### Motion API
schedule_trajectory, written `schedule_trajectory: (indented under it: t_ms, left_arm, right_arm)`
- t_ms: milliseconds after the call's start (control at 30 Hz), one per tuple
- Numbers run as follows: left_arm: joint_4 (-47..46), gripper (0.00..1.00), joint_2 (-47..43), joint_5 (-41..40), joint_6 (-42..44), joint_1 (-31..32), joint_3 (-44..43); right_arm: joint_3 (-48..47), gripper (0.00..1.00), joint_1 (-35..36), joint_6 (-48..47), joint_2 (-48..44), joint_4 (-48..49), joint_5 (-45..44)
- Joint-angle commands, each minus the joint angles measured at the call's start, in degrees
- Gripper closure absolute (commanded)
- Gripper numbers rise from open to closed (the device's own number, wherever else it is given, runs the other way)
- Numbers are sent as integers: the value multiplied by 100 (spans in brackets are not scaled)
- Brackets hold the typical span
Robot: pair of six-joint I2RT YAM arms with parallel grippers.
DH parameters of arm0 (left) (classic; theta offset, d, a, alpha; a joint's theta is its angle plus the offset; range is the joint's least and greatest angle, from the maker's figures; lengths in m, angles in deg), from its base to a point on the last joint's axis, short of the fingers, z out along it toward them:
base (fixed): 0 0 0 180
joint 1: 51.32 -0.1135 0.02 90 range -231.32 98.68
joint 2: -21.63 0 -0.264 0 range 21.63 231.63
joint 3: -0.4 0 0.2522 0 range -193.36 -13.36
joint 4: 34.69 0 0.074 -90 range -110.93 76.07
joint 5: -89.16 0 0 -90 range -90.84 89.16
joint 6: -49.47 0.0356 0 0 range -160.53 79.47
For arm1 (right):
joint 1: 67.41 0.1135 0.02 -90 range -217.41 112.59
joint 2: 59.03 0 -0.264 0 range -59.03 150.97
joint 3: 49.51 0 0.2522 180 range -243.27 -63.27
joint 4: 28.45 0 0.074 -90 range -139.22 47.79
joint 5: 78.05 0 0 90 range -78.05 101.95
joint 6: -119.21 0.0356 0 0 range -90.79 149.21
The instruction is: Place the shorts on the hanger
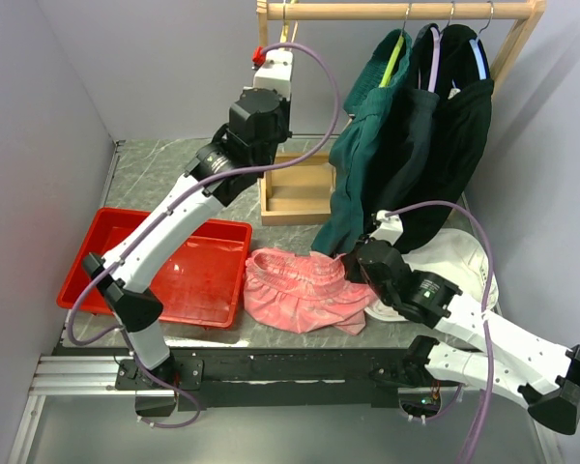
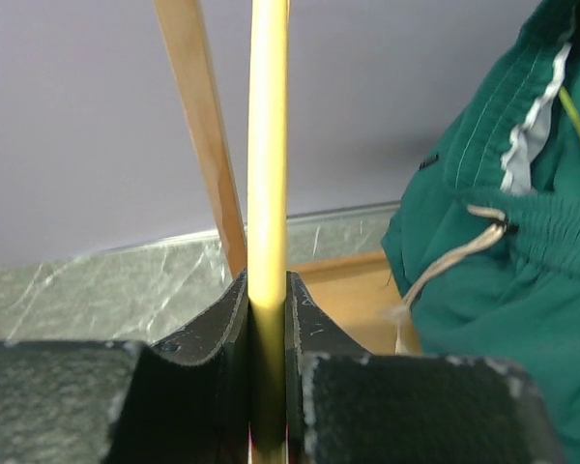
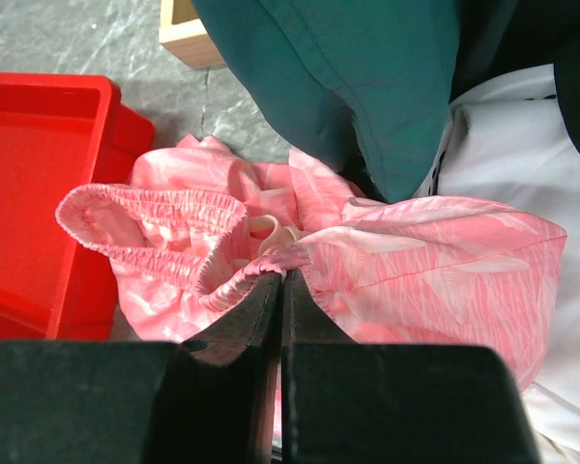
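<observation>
The salmon-pink shorts point(image 1: 295, 290) lie crumpled on the table between the red tray and the white cloth. My right gripper point(image 1: 351, 263) is shut on the gathered waistband at their right side. The right wrist view shows the jaws point(image 3: 281, 274) pinching a fold of waistband, with the shorts point(image 3: 435, 251) spread beyond. My left gripper point(image 1: 278, 45) is raised at the left end of the wooden rail and is shut on the yellow hanger point(image 1: 290, 32). In the left wrist view the hanger's bar point(image 2: 268, 145) runs straight up out of the closed gripper point(image 2: 268, 280). Its hook is out of that view.
A red tray point(image 1: 126, 242) sits at the left. The wooden rack point(image 1: 396, 10) and its base point(image 1: 295, 198) stand at the back, with dark green garments point(image 1: 406, 145) hanging on other hangers. A white cloth point(image 1: 454, 261) lies under my right arm. Grey walls close both sides.
</observation>
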Motion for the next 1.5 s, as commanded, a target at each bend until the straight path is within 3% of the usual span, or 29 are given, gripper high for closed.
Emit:
schedule_trajectory:
  t_ms: [0, 300, 467, 667, 933, 1233, 1467]
  left_arm:
    - [-540, 99, -618, 18, -238, 85, 450]
    - [118, 99, -1206, 106, -1143, 111, 1031]
    - [224, 99, -1777, 545, -1274, 146, 1883]
    - [312, 99, -2885, 1703, -1179, 146, 3262]
    - [952, 99, -4827, 2663, -1029, 146, 4967]
    - [2254, 99, -5786, 4244, -994, 155, 5373]
    - [2597, 99, -6199, 4703, -1099, 208, 5259]
  right_arm:
    - [-2, 99, -22, -1, -171, 159, -123]
    - [42, 99, -22, 34, -268, 141, -167]
    - [15, 100, -31, 25, -277, 89, -247]
    - [15, 100, -31, 25, -294, 80, -299]
    - [121, 100, -22, -10, -338, -16, -598]
    - [121, 100, -602, -141, -189, -219, -625]
    - [-10, 100, -1208, -467, -189, -192, -343]
